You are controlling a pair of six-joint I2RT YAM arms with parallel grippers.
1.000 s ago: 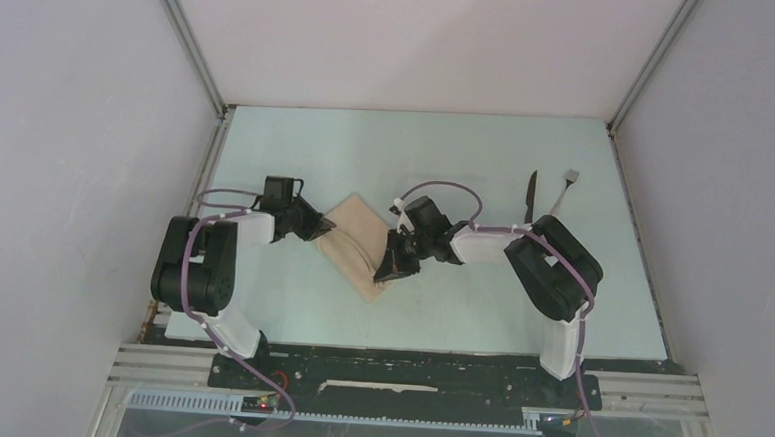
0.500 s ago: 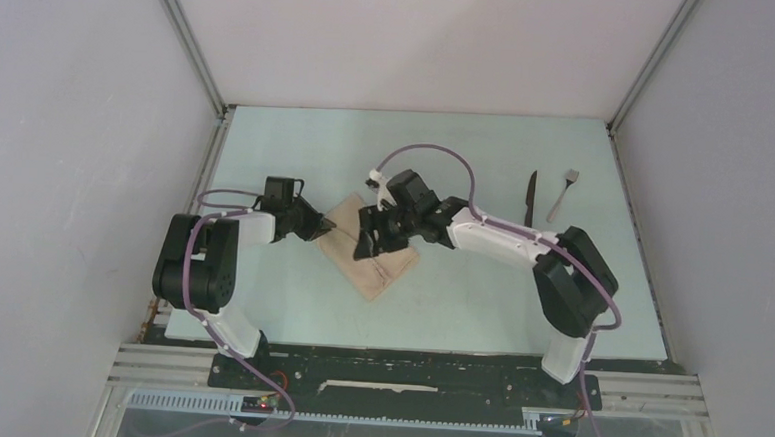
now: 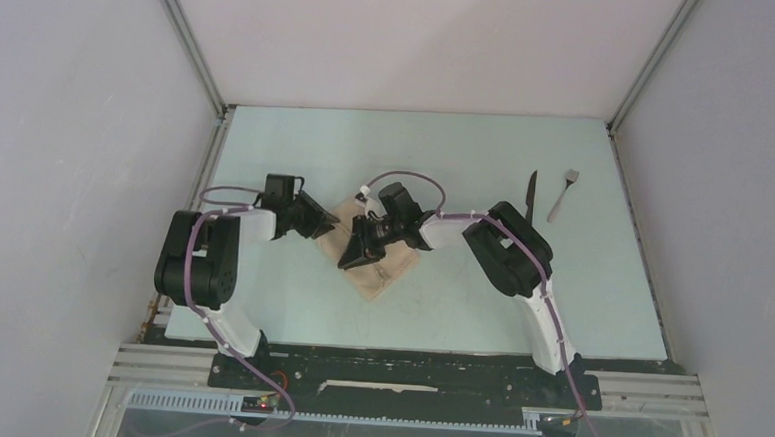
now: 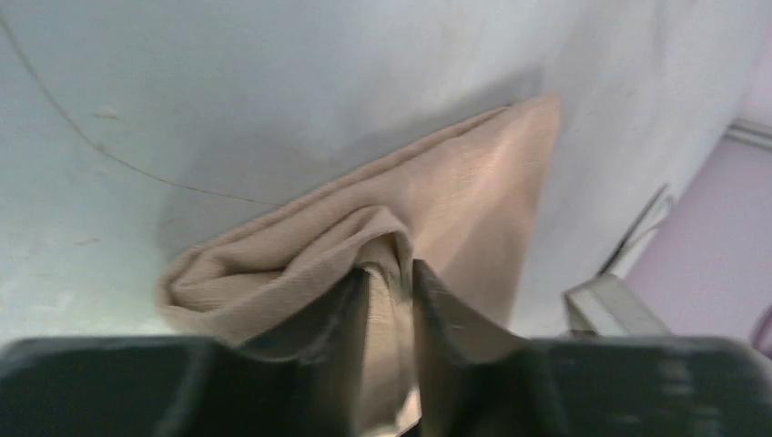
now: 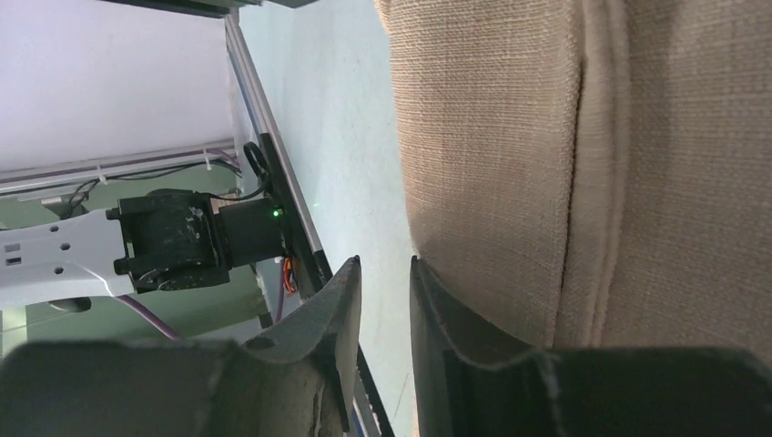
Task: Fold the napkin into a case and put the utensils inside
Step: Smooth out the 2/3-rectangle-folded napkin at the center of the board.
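Observation:
The beige napkin (image 3: pixel 386 267) lies folded into a diamond-shaped pad at the table's middle. My left gripper (image 3: pixel 327 227) is at its left corner. In the left wrist view a raised fold of the napkin (image 4: pixel 455 182) lies loose between that gripper's (image 4: pixel 390 269) parted jaws. My right gripper (image 3: pixel 354 255) hovers over the napkin's near-left edge. Its jaws (image 5: pixel 384 261) stand a narrow gap apart with only bare table between them, and one finger (image 5: pixel 446 319) lies along the napkin's (image 5: pixel 510 137) hem. The black knife (image 3: pixel 531 194) and grey fork (image 3: pixel 562 195) lie side by side at the far right.
The pale green table (image 3: pixel 459 312) is enclosed by white walls with metal rails (image 3: pixel 187 43) at the corners. A black mounting bar (image 3: pixel 405 375) runs along the near edge. The left arm's base (image 5: pixel 173 241) appears in the right wrist view.
My right arm swung left across the napkin, from its right side to its near-left edge, and its jaws came apart. The left gripper stayed at the left corner.

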